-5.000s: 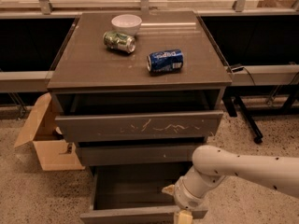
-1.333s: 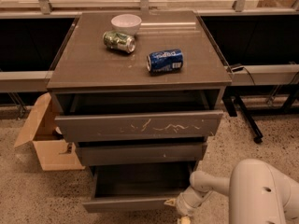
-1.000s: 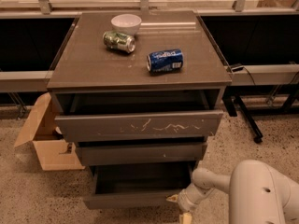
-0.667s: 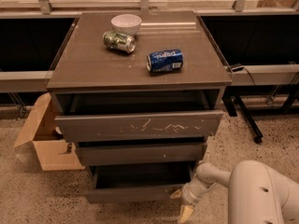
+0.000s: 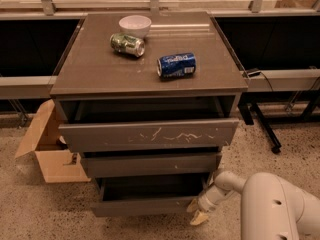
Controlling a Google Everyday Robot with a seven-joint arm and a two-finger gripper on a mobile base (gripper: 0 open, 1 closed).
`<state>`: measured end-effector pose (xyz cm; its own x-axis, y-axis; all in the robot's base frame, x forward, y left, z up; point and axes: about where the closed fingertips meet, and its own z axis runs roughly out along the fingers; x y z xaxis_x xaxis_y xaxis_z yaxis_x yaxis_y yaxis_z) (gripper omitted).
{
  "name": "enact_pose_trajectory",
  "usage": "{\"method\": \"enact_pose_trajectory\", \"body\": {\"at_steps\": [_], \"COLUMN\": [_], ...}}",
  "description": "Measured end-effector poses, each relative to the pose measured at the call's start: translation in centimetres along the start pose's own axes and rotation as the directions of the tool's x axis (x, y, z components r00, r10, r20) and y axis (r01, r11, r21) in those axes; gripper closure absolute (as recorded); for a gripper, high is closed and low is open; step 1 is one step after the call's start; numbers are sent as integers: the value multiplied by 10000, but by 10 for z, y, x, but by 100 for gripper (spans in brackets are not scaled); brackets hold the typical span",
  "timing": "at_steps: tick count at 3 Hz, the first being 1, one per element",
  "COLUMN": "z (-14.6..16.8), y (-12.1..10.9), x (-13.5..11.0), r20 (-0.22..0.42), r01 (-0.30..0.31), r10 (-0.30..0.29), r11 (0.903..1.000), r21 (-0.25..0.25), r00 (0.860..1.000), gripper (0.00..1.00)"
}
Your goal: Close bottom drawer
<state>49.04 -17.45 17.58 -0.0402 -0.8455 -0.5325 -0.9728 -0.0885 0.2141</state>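
Note:
The bottom drawer (image 5: 145,205) is the lowest and narrowest of three in a grey-brown cabinet. It stands partly open, with a strip of its inner tray (image 5: 150,188) showing. My gripper (image 5: 198,211) is low at the drawer's right front corner, its pale fingertips against or just beside the front panel's right end. The white arm reaches in from the lower right.
The top drawer (image 5: 150,134) with white scratches and the middle drawer (image 5: 150,164) also stand partly open. On the cabinet top lie a white bowl (image 5: 135,25), a green can (image 5: 127,44) and a blue can (image 5: 176,65). An open cardboard box (image 5: 47,149) stands left on the floor.
The bottom drawer has slid inward, showing less of its tray than five seconds ago. My gripper has come down to the drawer's right front corner.

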Motion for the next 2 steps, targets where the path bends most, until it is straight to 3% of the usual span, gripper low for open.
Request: {"method": "enact_pose_trajectory", "body": {"at_steps": [2], "z": [-13], "y": [-22], "x": [11], "r20": [0], "r01": [-311], "r10": [311], "r11": [9988], "r21": [367], "r00": [9995], "gripper": [0]}}
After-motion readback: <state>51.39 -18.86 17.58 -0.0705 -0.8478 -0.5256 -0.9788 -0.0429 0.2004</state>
